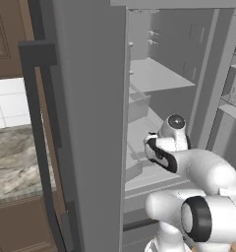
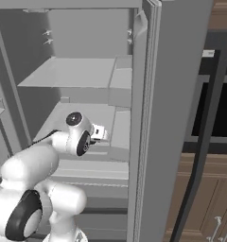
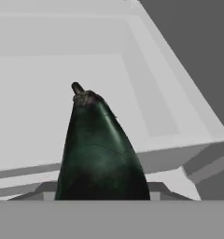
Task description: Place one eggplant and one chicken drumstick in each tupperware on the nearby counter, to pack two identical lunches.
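Grey fridge shelves (image 1: 159,74) surround the end effector (image 3: 102,198), apparently closed on the glossy near-black eggplant (image 3: 100,154), likely firm, light, slippery-skinned, best held across its broad belly over the shelf's front edge.

No text, label, brand, number or sign can be read anywhere in these pictures. The grey fridge walls and shelves are blank, the wooden cabinet fronts carry no markings, and the robot's white body bears no legible lettering.
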Motion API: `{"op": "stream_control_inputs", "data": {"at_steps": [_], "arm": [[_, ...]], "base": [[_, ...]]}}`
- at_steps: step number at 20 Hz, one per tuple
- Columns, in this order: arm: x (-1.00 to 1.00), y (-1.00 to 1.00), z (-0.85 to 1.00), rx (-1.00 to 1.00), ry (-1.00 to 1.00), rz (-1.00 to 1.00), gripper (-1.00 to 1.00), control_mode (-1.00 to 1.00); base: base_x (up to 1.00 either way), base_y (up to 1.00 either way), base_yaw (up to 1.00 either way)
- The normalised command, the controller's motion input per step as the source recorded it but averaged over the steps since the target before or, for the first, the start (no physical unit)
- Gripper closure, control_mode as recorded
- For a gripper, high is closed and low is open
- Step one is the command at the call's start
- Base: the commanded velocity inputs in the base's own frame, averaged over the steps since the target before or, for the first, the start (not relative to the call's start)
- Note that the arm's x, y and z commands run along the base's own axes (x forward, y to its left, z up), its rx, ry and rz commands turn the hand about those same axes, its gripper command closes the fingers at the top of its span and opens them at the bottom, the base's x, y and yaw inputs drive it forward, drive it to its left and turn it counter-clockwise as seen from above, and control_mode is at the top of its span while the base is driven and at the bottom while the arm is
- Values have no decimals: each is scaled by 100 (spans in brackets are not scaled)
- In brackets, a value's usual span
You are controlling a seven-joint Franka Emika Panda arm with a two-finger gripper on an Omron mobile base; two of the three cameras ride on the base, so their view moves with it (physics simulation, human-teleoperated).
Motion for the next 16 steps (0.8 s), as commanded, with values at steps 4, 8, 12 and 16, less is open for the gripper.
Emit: {"op": "stream_control_inputs", "data": {"at_steps": [4,8,12,16], "arm": [[-93,9,67,0,15,1,100,-100],[-83,13,66,0,12,5,100,-100],[-76,13,75,0,5,6,100,-100],[-70,23,74,-2,0,6,100,-100]], "base": [[0,0,0],[0,0,0],[0,0,0],[0,0,0]]}}
